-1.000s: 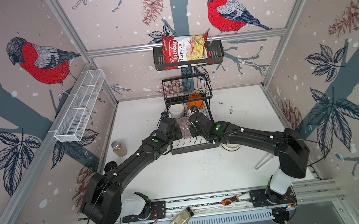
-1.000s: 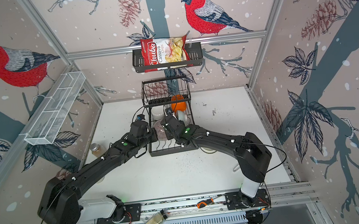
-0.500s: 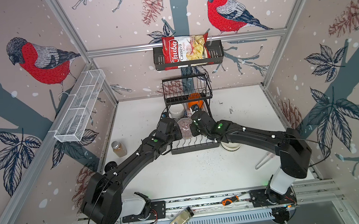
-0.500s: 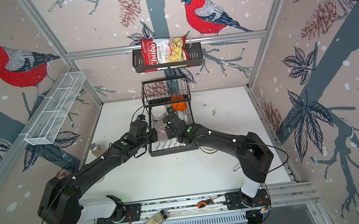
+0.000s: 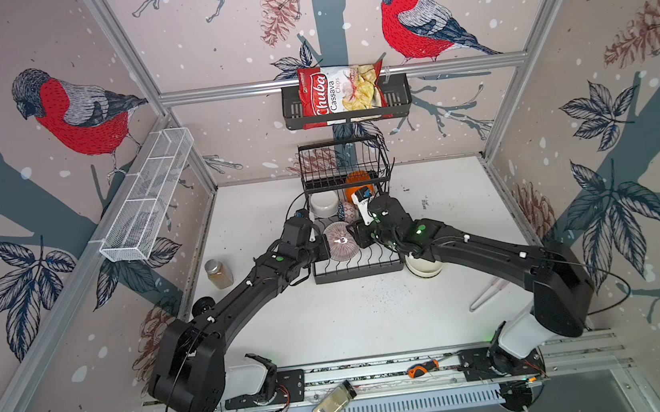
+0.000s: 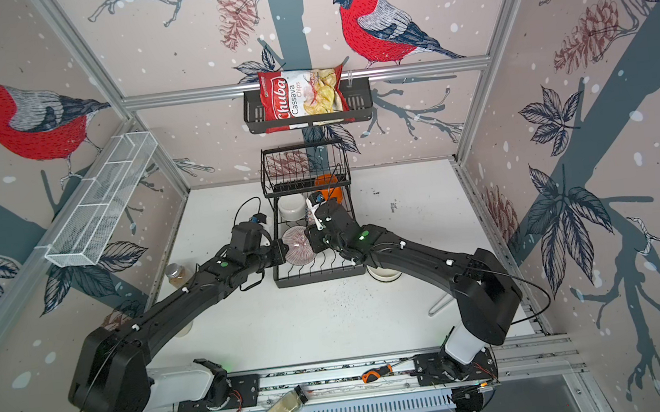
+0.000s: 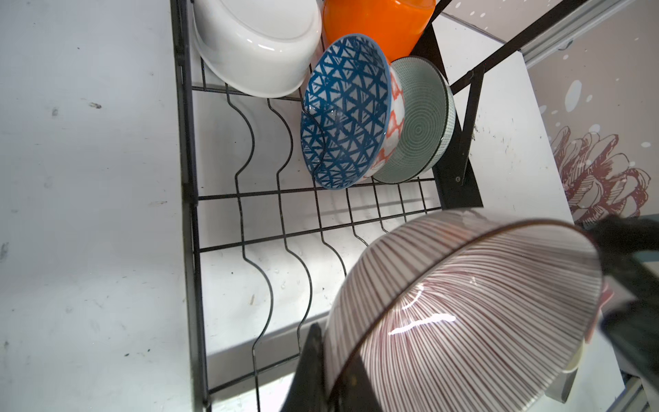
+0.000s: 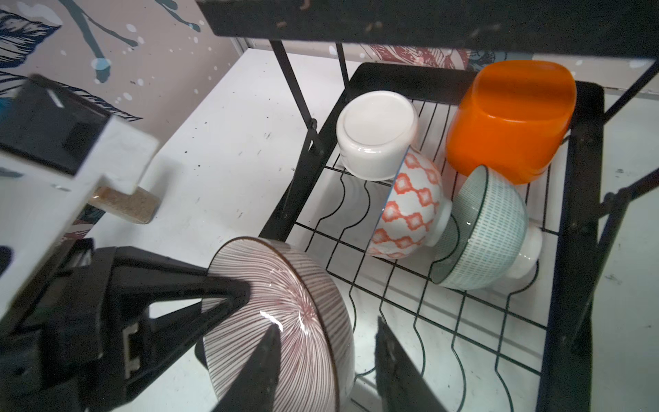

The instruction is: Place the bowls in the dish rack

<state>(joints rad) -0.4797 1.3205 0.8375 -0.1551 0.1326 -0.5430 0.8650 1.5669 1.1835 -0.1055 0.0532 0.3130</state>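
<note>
Placement step. The left gripper clamped the striped bowl, held on edge over the near grid of the dish rack. The right gripper stood part-open astride its rim. The next move probably called for backing the right gripper off, open, to re-grip the bowl.

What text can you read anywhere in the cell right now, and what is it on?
"Chuba": chip bag in the black wall shelf.
"Cassava Chips": same bag.
Smaller print on the bag: too small to read.
Mark at the centre of the brown-striped bowl: too small to read.
Label on the bottle on the front rail: blurred, unreadable.
</note>
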